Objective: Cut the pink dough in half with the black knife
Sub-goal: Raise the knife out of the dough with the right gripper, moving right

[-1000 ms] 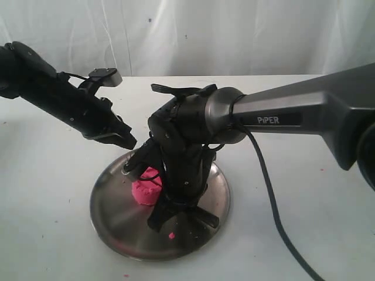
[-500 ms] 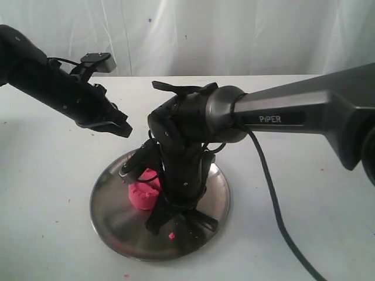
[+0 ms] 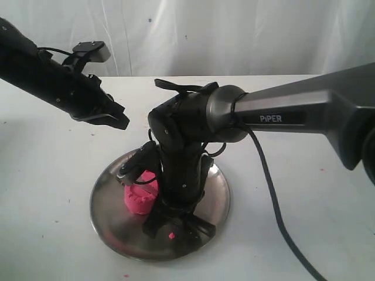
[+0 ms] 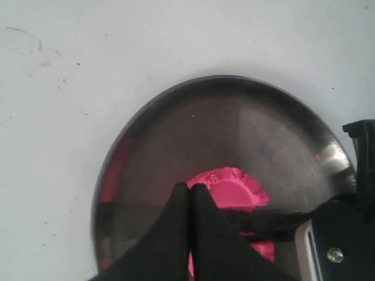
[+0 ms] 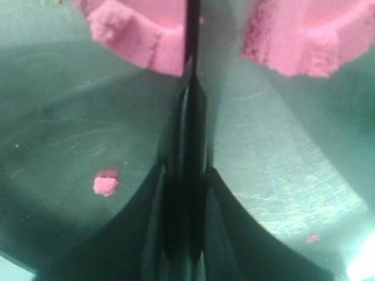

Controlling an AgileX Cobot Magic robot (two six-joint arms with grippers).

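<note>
- Exterior view: the right gripper (image 3: 176, 219) is being held low over the steel plate (image 3: 111, 219), pointing down just beside the pink dough (image 3: 139, 198), which is sitting on the plate's left half.
- Right wrist view: the black knife (image 5: 192, 88) is being gripped edge-on between the clenched fingers, its blade running straight between two pink masses; the dough (image 5: 140, 32) is appearing parted on either side of the blade, down to bare steel (image 5: 269, 170) at the near end.
- Whether the two halves are fully separated at the far end cannot be told, since that part is being cut off by the frame.
- Left wrist view: the left gripper (image 4: 188, 196) is being held above the plate (image 4: 146, 123) with its fingers pressed together and nothing between them; the dough (image 4: 231, 187) is showing just past its tips.
- Exterior view: the left gripper (image 3: 114, 117) is hanging in the air, well apart from the plate and the dough.
- Judged from these views, the cut is being finished rather than begun; the blade is best kept vertical and pressed to the steel along its whole length, so that no thin bridge of dough is being left.
- Any drawing of the knife is best done along the cut line, as soft dough is likely to cling and drag sideways.
- A small pink crumb (image 5: 105, 184) is lying on the steel near the gripper and is being left out of the cut.
</note>
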